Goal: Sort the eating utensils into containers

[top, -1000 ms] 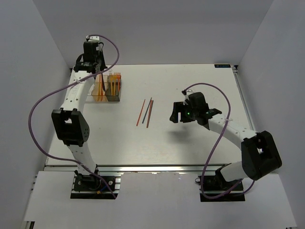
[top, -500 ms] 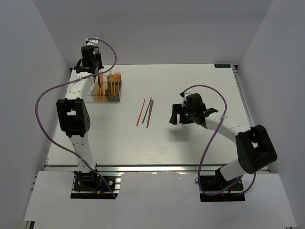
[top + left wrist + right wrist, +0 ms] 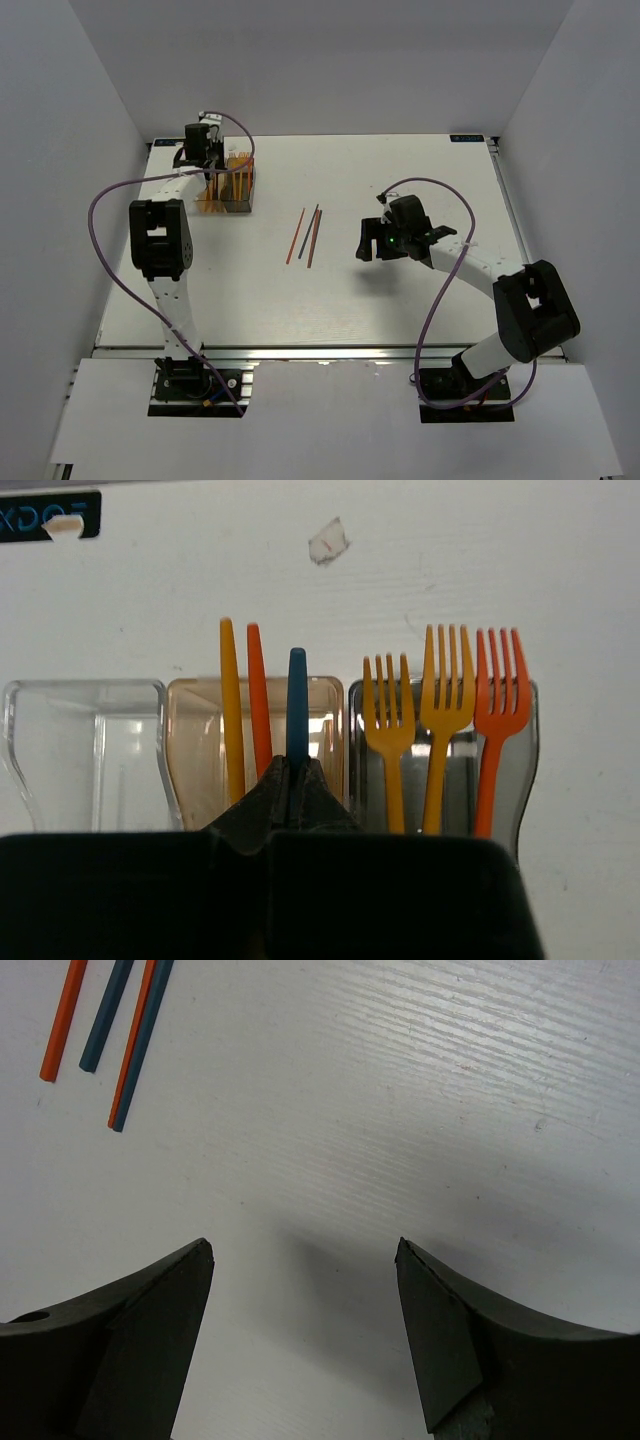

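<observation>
My left gripper (image 3: 288, 765) is shut on a dark blue stick (image 3: 297, 705) that stands in the tan-orange box (image 3: 200, 742), beside one yellow stick and one orange stick (image 3: 232, 710). The clear box (image 3: 80, 742) to its left holds nothing that I can see. The smoky grey box (image 3: 527, 755) to its right holds two yellow forks and one orange fork (image 3: 446, 700). In the top view the left gripper (image 3: 205, 160) is over the row of boxes (image 3: 225, 192). Several loose red, orange and blue sticks (image 3: 305, 235) lie mid-table, and they also show in the right wrist view (image 3: 135, 1045). My right gripper (image 3: 305, 1250) is open and empty, to their right (image 3: 368, 243).
A purple cable loops from each arm. The white table (image 3: 400, 300) is walled at the back and both sides. A small scrap of tape (image 3: 328, 540) and a black label (image 3: 50, 515) lie on the table beyond the boxes.
My left gripper has come down from high above the boxes, still holding the blue stick. The right gripper has hardly moved.
</observation>
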`<state>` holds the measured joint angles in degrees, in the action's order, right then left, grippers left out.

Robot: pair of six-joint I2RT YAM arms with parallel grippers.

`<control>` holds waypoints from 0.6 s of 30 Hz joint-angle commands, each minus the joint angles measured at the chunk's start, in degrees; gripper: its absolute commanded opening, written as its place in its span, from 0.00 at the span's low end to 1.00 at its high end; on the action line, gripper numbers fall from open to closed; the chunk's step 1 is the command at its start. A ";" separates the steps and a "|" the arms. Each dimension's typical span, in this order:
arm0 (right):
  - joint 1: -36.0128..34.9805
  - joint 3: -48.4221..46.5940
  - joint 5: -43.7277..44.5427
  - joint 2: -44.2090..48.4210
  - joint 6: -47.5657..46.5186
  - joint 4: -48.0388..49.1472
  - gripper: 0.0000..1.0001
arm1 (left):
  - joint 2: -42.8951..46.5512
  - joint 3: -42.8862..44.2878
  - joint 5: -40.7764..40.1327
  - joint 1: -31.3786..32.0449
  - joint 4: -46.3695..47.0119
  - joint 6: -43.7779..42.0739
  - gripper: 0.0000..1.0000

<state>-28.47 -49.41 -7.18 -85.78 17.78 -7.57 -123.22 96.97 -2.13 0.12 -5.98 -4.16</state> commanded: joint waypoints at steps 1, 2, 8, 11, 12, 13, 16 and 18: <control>0.34 -1.92 0.68 0.87 -0.55 0.10 0.79 | 3.51 -1.70 0.46 0.06 2.20 -1.90 0.00; 0.26 -1.92 0.76 0.96 -0.55 0.10 0.79 | 3.25 -1.52 0.46 0.06 1.42 -1.99 0.00; 0.26 -1.57 0.85 1.58 -0.64 0.10 0.79 | 2.63 -0.82 -2.08 0.06 -0.26 -0.76 0.12; 0.26 -1.48 0.68 1.67 -0.64 0.10 0.79 | 2.89 -0.20 -2.53 0.06 -0.79 -0.06 0.28; 0.34 -1.39 0.68 1.67 -0.55 0.19 0.79 | 3.16 0.06 -2.09 0.06 -1.05 -0.06 0.29; 0.26 -1.39 0.59 1.67 -0.55 0.28 0.79 | 3.33 0.41 -2.09 0.06 -1.31 -0.06 0.34; 0.26 -1.57 0.50 1.14 -0.47 0.54 0.79 | 4.21 1.20 -2.09 0.06 -1.93 0.47 0.42; 0.26 -1.57 0.32 0.79 -0.21 0.89 0.80 | 5.79 1.64 -1.39 0.06 -2.20 1.09 0.49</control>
<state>-28.47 -49.41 -6.79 -85.76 17.78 -7.55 -123.17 95.92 -3.86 0.12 -7.49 -4.01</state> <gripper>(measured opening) 0.794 0.482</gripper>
